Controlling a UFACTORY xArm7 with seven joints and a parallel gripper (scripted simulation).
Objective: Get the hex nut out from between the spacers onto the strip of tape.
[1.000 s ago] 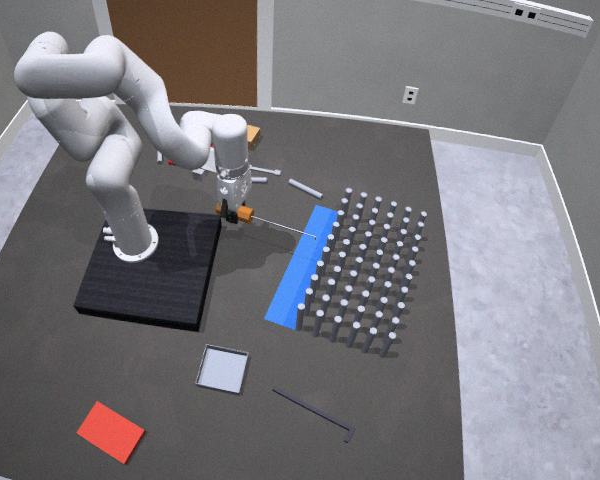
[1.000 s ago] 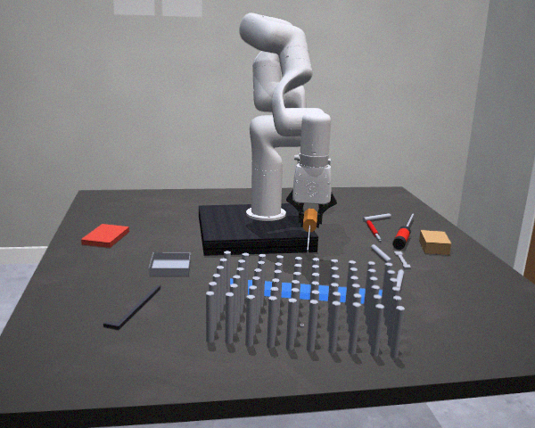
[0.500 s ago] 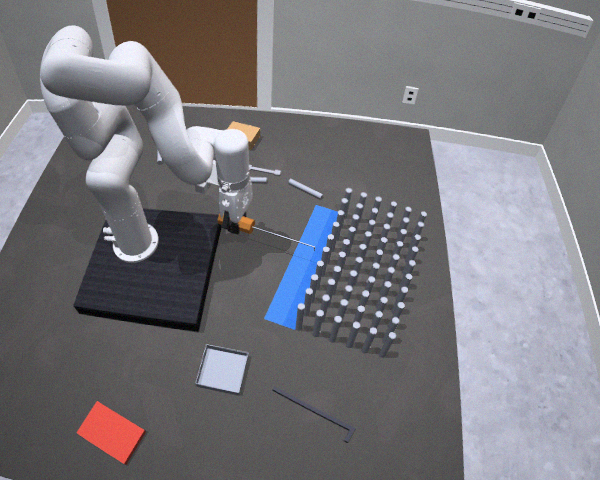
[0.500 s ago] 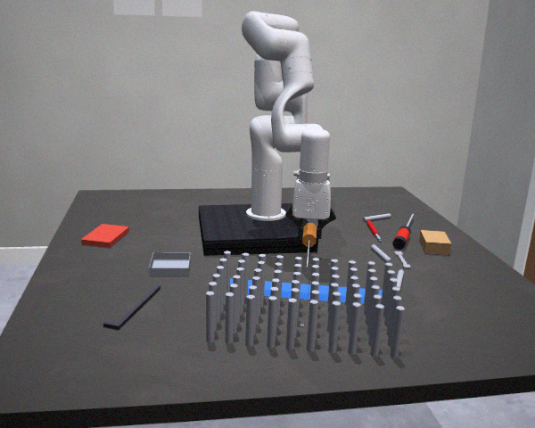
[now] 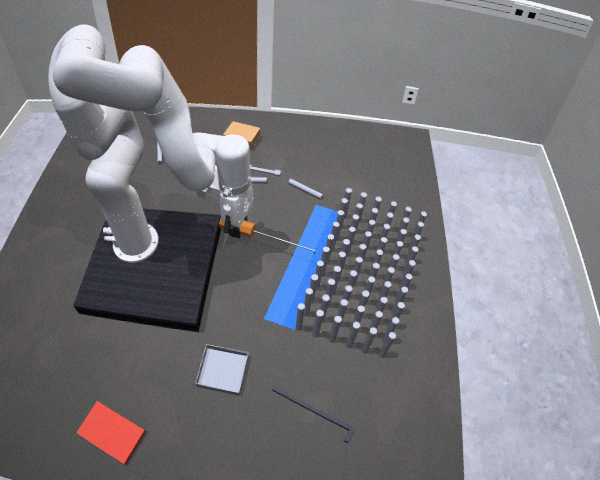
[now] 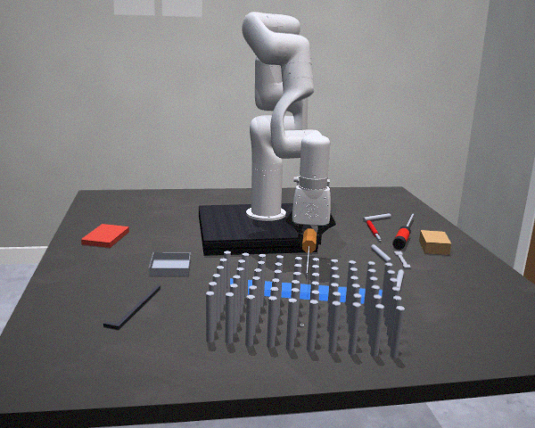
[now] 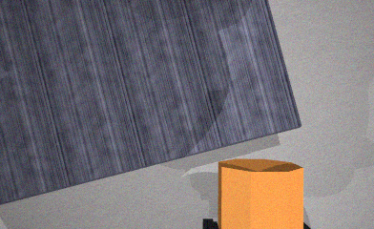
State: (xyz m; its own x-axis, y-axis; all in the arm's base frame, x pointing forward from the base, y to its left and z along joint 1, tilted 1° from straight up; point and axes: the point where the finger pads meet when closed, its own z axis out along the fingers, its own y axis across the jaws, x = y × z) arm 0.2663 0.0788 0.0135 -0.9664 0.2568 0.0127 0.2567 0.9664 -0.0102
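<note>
Claw: the gripper (image 5: 233,230) is closed on the orange-brown handle of the hook pick (image 5: 246,227) and hangs just past the edge of the black base plate (image 5: 109,304). The wrist view shows only the handle end and the plate.
Pick shaft: it runs from the handle away from the arm. Its hooked tip (image 5: 313,251) is over the far edge of the tape strip, at the first row of spacers. Whether it touches the table cannot be told.
Tape strip: the blue tape strip (image 5: 295,279) lies between the claw and the spacer field, along the field's near side. No nut is on it.
Spacers: the grey spacers (image 6: 312,322) stand upright in a regular grid. None appears knocked over.
Hex nut: a small grey speck (image 6: 301,325), taken to be the hex nut, lies on the table between two spacers near the side of the field farthest from the arm. It is too small to confirm.
Nut relative to claw: well apart, with nearly the whole depth of the field and the tape strip between them.
Step in hand: probably bringing the held pick up to a lane between the spacers. Hooking is not yet begun.
Next move: line the shaft up with the nut's lane, keep it low, reach past the nut, then draw it back onto the strip.
Risk: a skewed shaft would push spacers over.
</note>
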